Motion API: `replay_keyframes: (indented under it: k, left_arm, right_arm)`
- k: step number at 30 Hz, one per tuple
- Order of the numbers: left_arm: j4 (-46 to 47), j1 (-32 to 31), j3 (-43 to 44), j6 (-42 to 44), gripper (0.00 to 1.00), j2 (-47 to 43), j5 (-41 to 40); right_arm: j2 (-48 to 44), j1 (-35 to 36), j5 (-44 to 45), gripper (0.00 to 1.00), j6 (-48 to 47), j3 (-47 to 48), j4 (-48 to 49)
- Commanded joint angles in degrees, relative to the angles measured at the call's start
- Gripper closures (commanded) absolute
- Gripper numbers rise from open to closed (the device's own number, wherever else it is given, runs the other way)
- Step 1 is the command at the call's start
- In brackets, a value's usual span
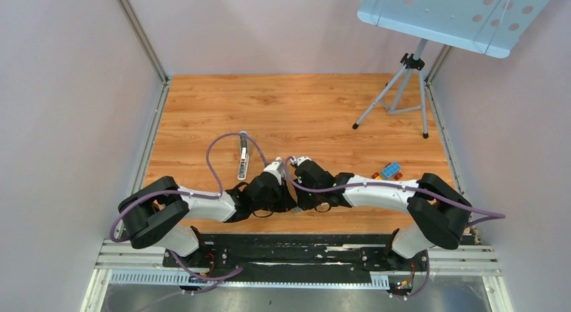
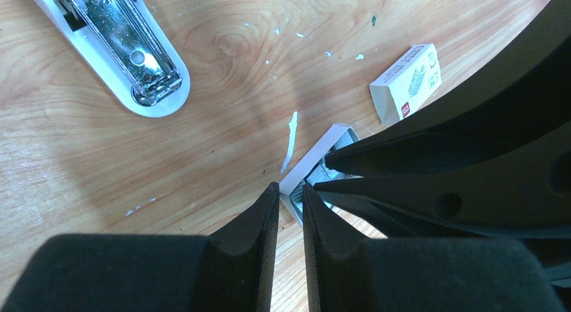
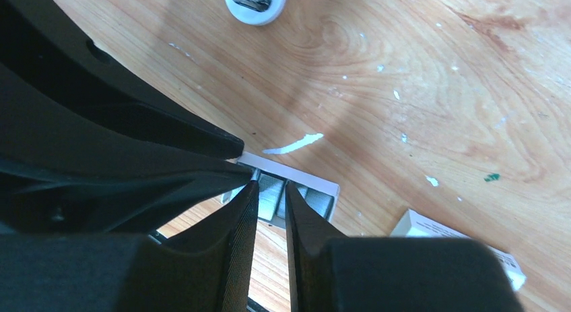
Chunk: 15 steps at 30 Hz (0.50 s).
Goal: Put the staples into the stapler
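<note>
Wood with wavy brown grain makes the top of the desk [image 2: 222, 76], and little white flecks dot it. The stapler [image 2: 131, 52] lies flipped open on the desk. It is long and slim, with a smooth white plastic shell, a round end and a shiny metal channel inside. The staples [image 3: 270, 193] are a tiny flat grey block with fine ribs, and they sit in a small white tray [image 3: 322, 186] with thin walls. Near the tray lies a small white box [image 2: 406, 81] made of card, with a red mark on it. Both claws are black, smooth and pointed like wedges, and they meet tip to tip over the tray. The right claw [image 3: 269, 187] is right over the staples, its two fingers almost together, with the grey block showing in the thin gap between them. I cannot tell if it squeezes the block or only hangs above it. The left claw [image 2: 289, 191] has its fingers nearly together too, at the end of the tray, and I cannot tell if it grips the tray wall. The stapler is near the left claw but not touching it.
</note>
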Motion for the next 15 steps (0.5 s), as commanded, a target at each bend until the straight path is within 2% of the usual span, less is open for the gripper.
replay_keyframes:
  k: [1,8,15]
  left_arm:
    - [-2.5,-0.6,-0.7,0.7,0.8,1.5,-1.5]
    - [-2.4,-0.6,-0.8,0.7,0.8,1.7,-1.5]
    - [-2.5,-0.6,-0.7,0.9,0.8,2.0,-1.5]
  right_arm:
    - [2.0,0.8,-2.0,0.75,-0.1,0.4,1.0]
    - [1.5,0.8,-2.3,0.76,0.1,-0.1,1.7]
    - [-4.5,-0.1,-3.3,0.78,1.8,-2.0,3.5]
